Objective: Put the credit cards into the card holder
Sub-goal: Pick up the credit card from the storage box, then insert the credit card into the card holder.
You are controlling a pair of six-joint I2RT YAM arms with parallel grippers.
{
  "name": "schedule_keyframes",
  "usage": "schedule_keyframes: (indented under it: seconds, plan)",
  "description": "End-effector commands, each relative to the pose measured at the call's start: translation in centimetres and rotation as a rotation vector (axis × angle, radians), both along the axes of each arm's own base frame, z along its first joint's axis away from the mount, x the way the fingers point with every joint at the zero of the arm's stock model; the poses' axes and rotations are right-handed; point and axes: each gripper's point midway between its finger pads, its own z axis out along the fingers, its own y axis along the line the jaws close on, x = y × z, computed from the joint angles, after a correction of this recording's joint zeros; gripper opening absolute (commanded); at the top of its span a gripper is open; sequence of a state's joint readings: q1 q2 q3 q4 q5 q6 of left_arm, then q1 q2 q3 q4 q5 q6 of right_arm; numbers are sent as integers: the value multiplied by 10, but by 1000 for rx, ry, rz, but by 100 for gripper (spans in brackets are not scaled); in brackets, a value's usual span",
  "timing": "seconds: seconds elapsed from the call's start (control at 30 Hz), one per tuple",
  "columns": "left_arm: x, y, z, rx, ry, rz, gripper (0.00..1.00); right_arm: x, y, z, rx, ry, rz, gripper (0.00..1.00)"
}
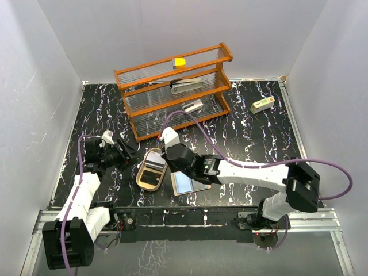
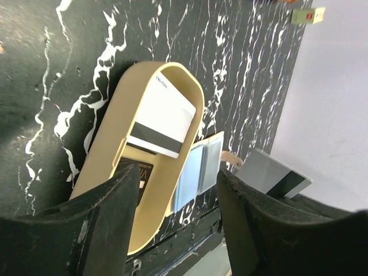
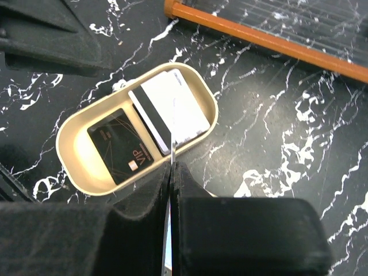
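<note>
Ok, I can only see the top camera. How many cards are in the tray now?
Observer: Two. The right wrist camera shows a black card and a white card with a dark stripe, lying side by side in the tray.
Operator: And is the right hand holding another one?
Observer: Yes. The right hand is shut on a thin card, seen edge-on and pointing down at the tray.

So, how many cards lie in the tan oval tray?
2. A white card with a black stripe lies at the end of the tray nearer the orange rack, a black card at the other end. Another could be hidden beneath them.
</note>
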State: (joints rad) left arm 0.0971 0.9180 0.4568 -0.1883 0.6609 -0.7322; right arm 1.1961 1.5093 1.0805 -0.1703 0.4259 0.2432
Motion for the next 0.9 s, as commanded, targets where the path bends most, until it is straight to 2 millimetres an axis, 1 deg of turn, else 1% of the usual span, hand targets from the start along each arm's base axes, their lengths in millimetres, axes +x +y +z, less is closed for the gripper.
schedule_keyframes:
  seconds: [0.0,0.03,0.13,0.2,0.3,0.37,0.5,0.67,0.73,0.87]
  plan:
    - [-5,-15,9,60,-42,-77,53,-6,-17,14,112,86,-40,0]
    - [-7,-22,11,77,-51,-106,52,-7,-21,14,119,99,-49,0]
    - [-9,-34,17,104,-70,-152,49,-11,-36,9,143,151,-74,0]
    - [-12,-43,18,108,-77,-182,46,-13,-47,1,167,200,-84,0]
    - [-17,-58,16,118,-77,-227,43,-14,-62,-7,202,242,-109,0]
    - [-21,-69,13,128,-69,-255,40,-15,-70,-16,212,273,-119,0]
    - [-28,-94,7,169,-69,-327,27,-21,-79,-30,240,345,-114,0]
    - [-40,-125,-5,227,-55,-408,0,-27,-86,-45,283,411,-125,0]
    - [-43,-132,-13,253,-42,-433,0,-25,-91,-50,291,433,-138,0]
    - [-49,-140,-28,313,-13,-471,0,-25,-98,-61,314,469,-137,0]
